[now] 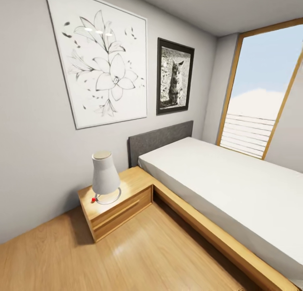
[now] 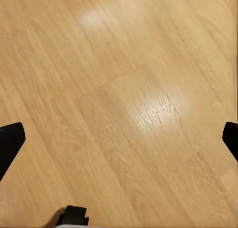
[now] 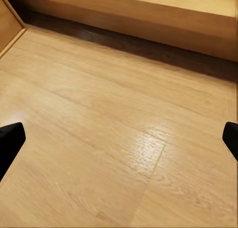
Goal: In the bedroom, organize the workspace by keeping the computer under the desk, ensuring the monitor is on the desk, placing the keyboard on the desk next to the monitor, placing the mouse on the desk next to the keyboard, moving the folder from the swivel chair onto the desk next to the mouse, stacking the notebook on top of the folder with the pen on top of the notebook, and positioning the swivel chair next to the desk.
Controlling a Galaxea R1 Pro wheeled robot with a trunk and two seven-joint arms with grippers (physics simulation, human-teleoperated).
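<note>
Two framed pictures hang on the grey wall, a lily drawing (image 1: 103, 61) to the left of a cat photograph (image 1: 174, 77); below them a light wood nightstand (image 1: 120, 211) carries a white lamp (image 1: 105, 177) and what may be a small red bead (image 1: 93, 199), touching the wood frame of the white-sheeted bed (image 1: 223, 185), with a window (image 1: 265, 93) furthest right. Left gripper (image 2: 119, 141) and right gripper (image 3: 119, 141) each hang over bare wooden floor (image 2: 124, 89), black fingertips (image 2: 10, 143) spread wide apart, holding nothing; none of the task's things is in view.
</note>
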